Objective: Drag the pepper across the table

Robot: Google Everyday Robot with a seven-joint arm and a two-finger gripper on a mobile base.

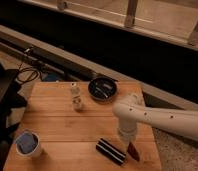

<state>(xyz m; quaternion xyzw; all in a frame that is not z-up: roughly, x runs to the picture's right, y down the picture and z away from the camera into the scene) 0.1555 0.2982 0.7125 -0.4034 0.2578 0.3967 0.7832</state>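
The pepper (134, 152) is a small dark red shape lying near the front right corner of the wooden table (57, 122). My white arm reaches in from the right and bends down over that corner. The gripper (128, 143) hangs directly above and just left of the pepper, at or very near its top, partly hiding it. I cannot tell whether it touches the pepper.
A black striped packet (111, 151) lies just left of the pepper. A white bottle (77, 97) stands mid-table, a black bowl (102, 89) sits at the back edge, and a blue-and-white cup (28, 143) stands front left. Cables and a dark rail run behind the table.
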